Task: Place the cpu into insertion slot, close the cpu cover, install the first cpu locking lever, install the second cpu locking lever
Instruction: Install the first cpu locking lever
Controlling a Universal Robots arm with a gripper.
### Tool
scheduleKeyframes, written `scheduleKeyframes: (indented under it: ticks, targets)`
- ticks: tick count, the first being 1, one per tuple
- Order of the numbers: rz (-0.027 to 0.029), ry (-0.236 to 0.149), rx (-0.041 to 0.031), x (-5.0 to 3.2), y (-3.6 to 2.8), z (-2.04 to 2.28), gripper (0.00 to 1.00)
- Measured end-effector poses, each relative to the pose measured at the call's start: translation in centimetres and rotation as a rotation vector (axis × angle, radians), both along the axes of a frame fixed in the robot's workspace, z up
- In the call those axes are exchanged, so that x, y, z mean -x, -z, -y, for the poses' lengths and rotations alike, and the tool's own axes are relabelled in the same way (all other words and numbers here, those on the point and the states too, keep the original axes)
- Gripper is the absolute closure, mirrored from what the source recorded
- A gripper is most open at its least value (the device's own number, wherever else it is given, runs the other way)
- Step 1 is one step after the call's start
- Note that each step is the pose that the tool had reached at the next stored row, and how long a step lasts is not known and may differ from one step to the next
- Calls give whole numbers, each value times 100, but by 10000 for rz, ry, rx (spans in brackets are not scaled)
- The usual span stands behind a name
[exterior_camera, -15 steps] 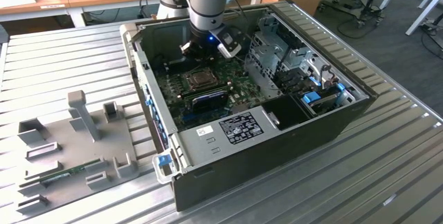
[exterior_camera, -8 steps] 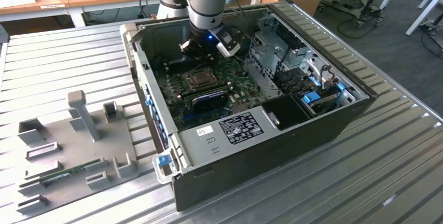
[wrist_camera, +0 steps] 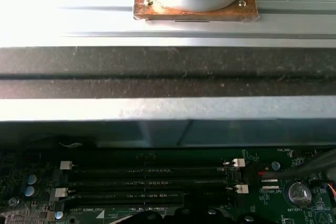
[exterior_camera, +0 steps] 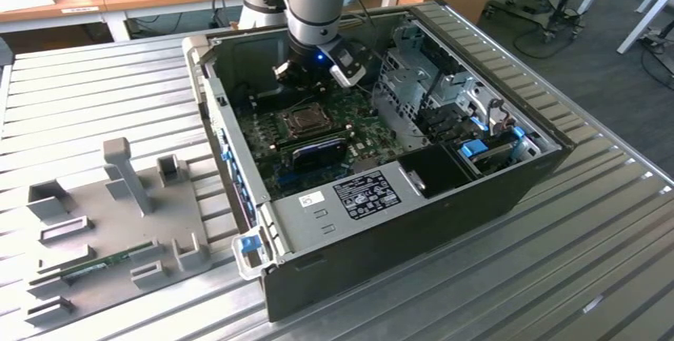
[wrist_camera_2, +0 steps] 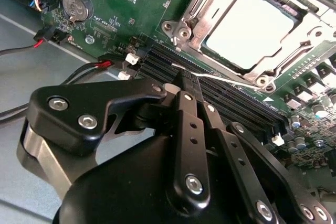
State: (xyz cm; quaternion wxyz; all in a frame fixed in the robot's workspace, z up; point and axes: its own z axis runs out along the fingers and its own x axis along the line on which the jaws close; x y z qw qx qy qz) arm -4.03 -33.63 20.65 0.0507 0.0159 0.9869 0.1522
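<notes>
1. The cpu lies flat in the insertion slot on the green board, pale face up, roughly mid-case in the exterior view.
2. The cpu cover appears to be down over it, its silver frame ringing the chip's face through the window. I judge the first two steps done.
3. In the second wrist view a thin bright rod runs along the socket edge nearest the gripper. It is probably a locking lever, though I cannot tell whether it is hooked home.
4. The gripper is closed, its tips together with nothing visible between them. It hovers over the black memory slots just beside the socket. In the exterior view it hangs inside the case, on the far side of the socket from the camera.
5. My judgement is that the first lever step is in hand. Seating a lever would call for closed tips pressing the rod down and sideways under its catch without skidding onto the memory slots.
6. Further out are a coin battery, red and black wiring, and the grey drive cage.
7. The computer case lies open on the slatted metal surface. A grey fixture tray sits towards the exterior view's left.
</notes>
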Motion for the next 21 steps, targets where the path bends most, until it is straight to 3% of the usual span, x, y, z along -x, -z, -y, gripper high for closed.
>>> scheduleKeyframes:
  ticks: [21]
  targets:
    - [0, 0, 11, -1, 73, 40, 90]
